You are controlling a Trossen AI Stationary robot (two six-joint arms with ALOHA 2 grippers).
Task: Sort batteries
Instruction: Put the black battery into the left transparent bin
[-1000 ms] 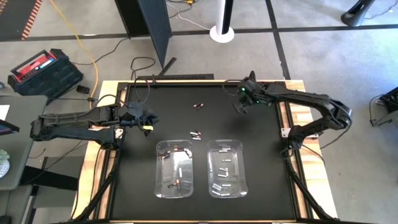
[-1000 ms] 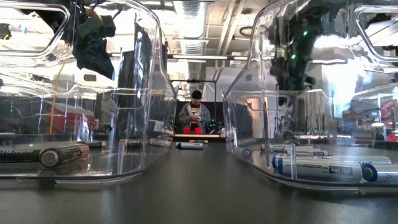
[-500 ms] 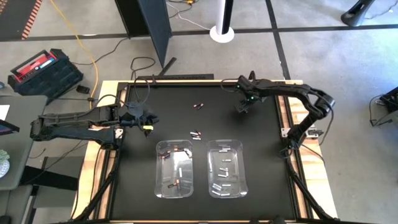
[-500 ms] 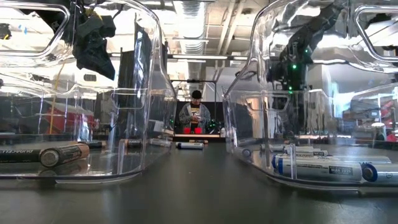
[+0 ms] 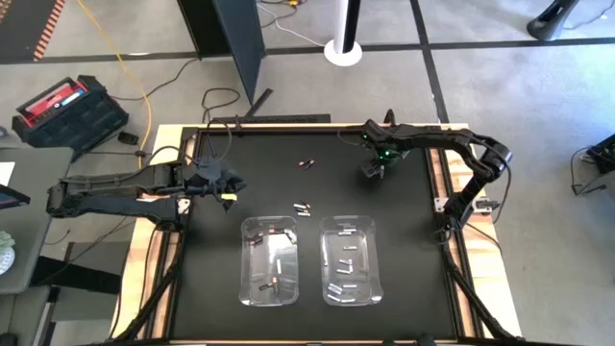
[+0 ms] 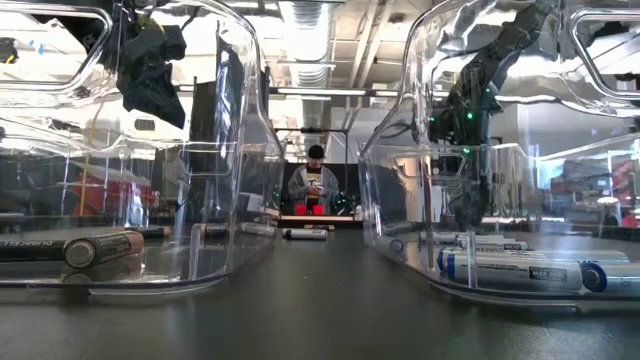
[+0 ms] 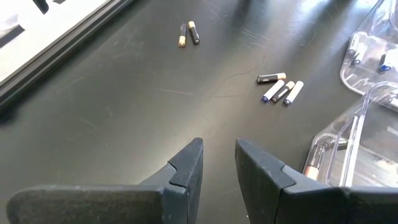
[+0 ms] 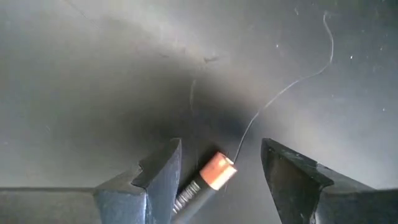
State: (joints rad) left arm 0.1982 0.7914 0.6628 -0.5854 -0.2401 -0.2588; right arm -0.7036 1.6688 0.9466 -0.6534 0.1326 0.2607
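The right gripper (image 5: 371,170) is set low over the mat in the upper right of the high view, fingers spread wide. In the right wrist view a copper-tipped battery (image 8: 204,179) is seen lying between the two fingers (image 8: 152,177), untouched on either side; the spread is judged to be there so the cell can be straddled before any closing. Nothing is held.

The left gripper (image 5: 229,190) is parked above the mat at centre left of the high view, a narrow gap showing between its fingers (image 7: 186,168) in the left wrist view, nothing pinched. It is judged to be waiting.

Loose cells are left unsorted: a pair (image 5: 307,165) near upper centre of the high view, a small cluster (image 5: 303,207) just above the bins. Two clear bins are placed side by side at lower centre so kinds can be kept apart: the left bin (image 5: 245,259) holds dark copper-ended cells plus at least one pale one, the right bin (image 5: 327,259) holds white ones.

The surface is a black mat (image 5: 259,154) on a wood-edged table (image 5: 445,207). Grey floor, a red and black case (image 5: 60,104) at upper left, a yellow cable (image 5: 120,58) and a white post base (image 5: 343,50) are visible. A seated person (image 6: 313,185) is seen far behind in the low view.
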